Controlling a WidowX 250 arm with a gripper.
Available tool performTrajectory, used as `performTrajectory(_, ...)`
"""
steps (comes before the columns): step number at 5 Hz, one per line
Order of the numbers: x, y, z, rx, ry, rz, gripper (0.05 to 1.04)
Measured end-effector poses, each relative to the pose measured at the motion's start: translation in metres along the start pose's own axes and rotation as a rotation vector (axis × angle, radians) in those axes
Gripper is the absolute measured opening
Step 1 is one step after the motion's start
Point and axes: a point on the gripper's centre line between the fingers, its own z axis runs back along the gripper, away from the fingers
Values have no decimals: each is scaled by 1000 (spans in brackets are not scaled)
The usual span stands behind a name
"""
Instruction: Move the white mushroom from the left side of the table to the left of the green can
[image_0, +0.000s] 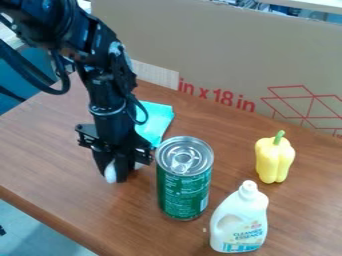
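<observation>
The gripper (119, 159) hangs low over the left-middle of the wooden table, pointing down. A white thing (110, 172) shows at its lower end, mostly hidden behind it; whether it is held cannot be told. Behind the gripper and to its right lies a turquoise cloth (155, 120), partly covered by the arm. Close on the gripper's right stands a green can (184, 187) with a silver top, upright.
A white cleanser bottle (240, 220) stands at the front right. Farther back on the right is a yellow bell pepper (274, 159) with a green stem. A cardboard panel (220, 55) rises along the back of the table (60, 165), whose front edge runs across the lower left.
</observation>
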Motion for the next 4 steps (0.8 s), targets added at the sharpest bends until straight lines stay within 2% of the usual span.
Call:
performTrajectory(1,-1,0,-5,-18,-4,12,328)
performTrajectory(2,-9,0,-9,-16,30,63,369)
performTrajectory(3,-17,3,-1,10,33,131,678)
performTrajectory(4,-18,3,9,6,13,138,967)
